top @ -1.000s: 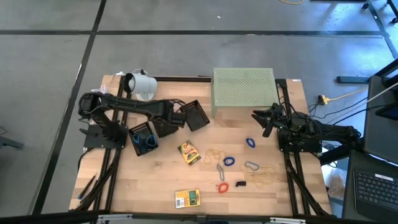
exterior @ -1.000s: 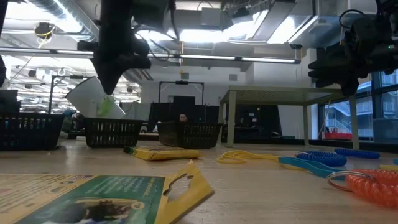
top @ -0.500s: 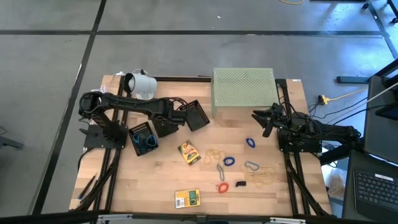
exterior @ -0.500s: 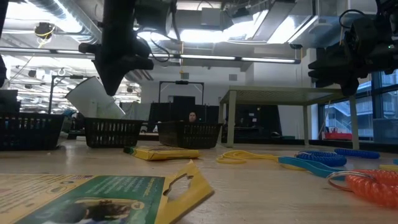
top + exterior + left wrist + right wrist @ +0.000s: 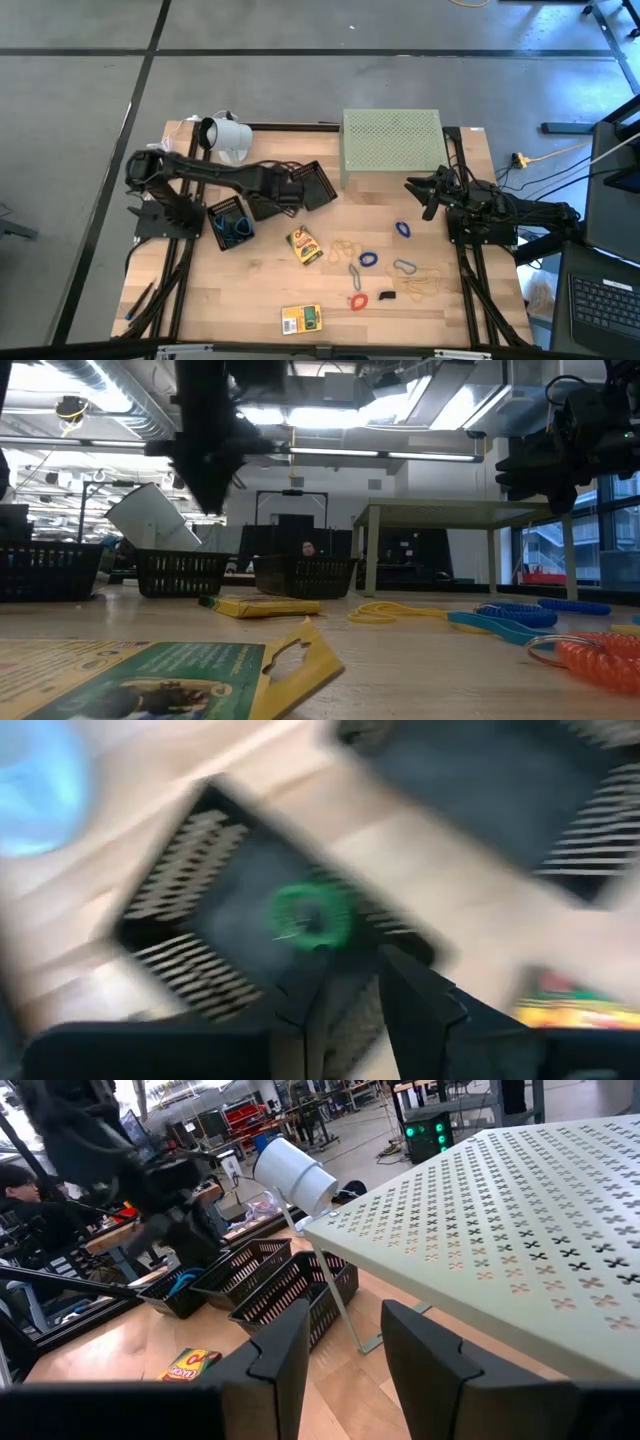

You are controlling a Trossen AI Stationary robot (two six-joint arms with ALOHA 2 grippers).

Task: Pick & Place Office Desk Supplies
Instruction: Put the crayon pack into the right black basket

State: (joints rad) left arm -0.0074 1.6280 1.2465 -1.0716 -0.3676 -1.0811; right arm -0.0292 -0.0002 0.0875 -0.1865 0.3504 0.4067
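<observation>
My left gripper (image 5: 292,192) hangs open above the three black mesh baskets, touching nothing. In the left wrist view its fingers (image 5: 350,995) stand over the middle basket (image 5: 200,910), where a green rubber band (image 5: 312,915) lies on the floor. The left basket (image 5: 230,222) holds blue bands. Loose on the wood lie two yellow packets (image 5: 304,245) (image 5: 301,318), blue bands (image 5: 403,229) (image 5: 367,259), tan bands (image 5: 420,287), a red band (image 5: 357,300), metal clips (image 5: 403,266) and a black binder clip (image 5: 386,296). My right gripper (image 5: 418,196) waits open, raised near the table's right edge.
A pale green perforated stand (image 5: 392,145) takes up the far middle of the table, next to the right gripper. A white cup-like object (image 5: 228,135) lies at the far left corner. The third basket (image 5: 315,185) sits right of my left gripper. Bare wood shows at the near left.
One second ago a green band hung at my left gripper's tips over the baskets. Half a second ago it was gone from them. The gripper has since moved a little toward the table's right. The right arm kept still.
</observation>
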